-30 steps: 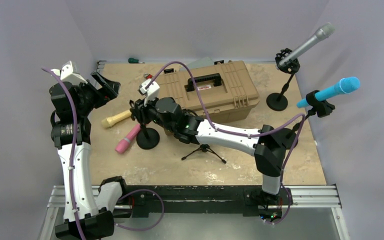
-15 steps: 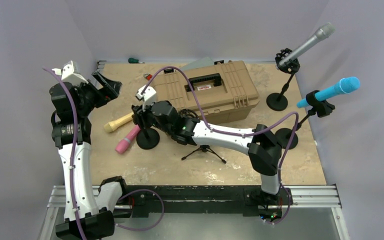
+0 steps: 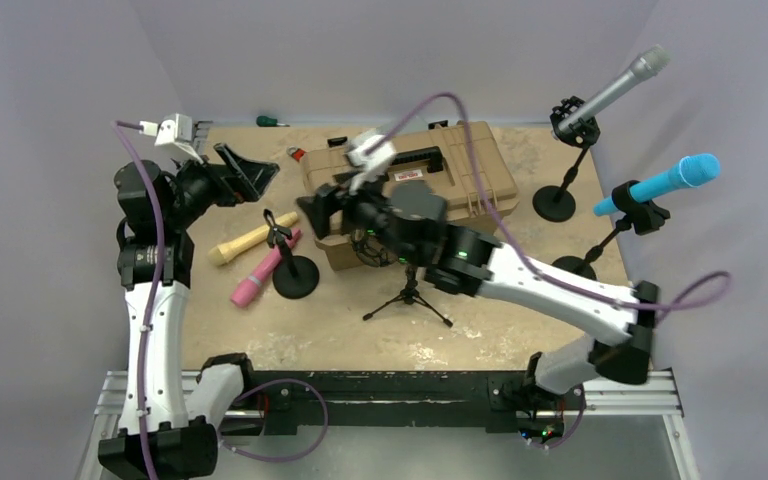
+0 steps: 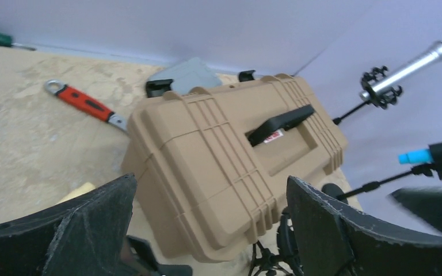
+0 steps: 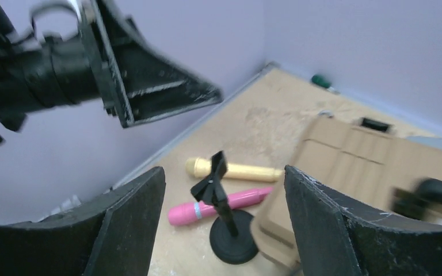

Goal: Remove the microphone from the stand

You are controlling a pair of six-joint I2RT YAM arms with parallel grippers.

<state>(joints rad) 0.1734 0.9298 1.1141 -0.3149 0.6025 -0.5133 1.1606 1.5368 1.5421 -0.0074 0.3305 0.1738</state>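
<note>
A silver microphone (image 3: 612, 88) sits in the clip of a black stand (image 3: 556, 203) at the back right. A blue microphone (image 3: 672, 180) sits in a second stand (image 3: 568, 267) beside it. A third stand (image 3: 294, 274) left of centre has an empty clip (image 5: 212, 177). A pink microphone (image 5: 223, 204) and a gold one (image 5: 237, 170) lie on the table by its base. My right gripper (image 3: 318, 212) hovers open above and right of that empty stand, holding nothing. My left gripper (image 3: 252, 176) hangs open at the back left, empty.
A tan toolbox (image 3: 422, 184) with a black handle fills the table's back middle. In front of it stands a small black tripod (image 3: 407, 300). A red-handled wrench (image 4: 84, 103) and a green screwdriver (image 3: 270, 121) lie near the back wall.
My right gripper has let go of the empty stand's clip, opened wide and drawn back up to the right. My left gripper has swung right and opened fully.
</note>
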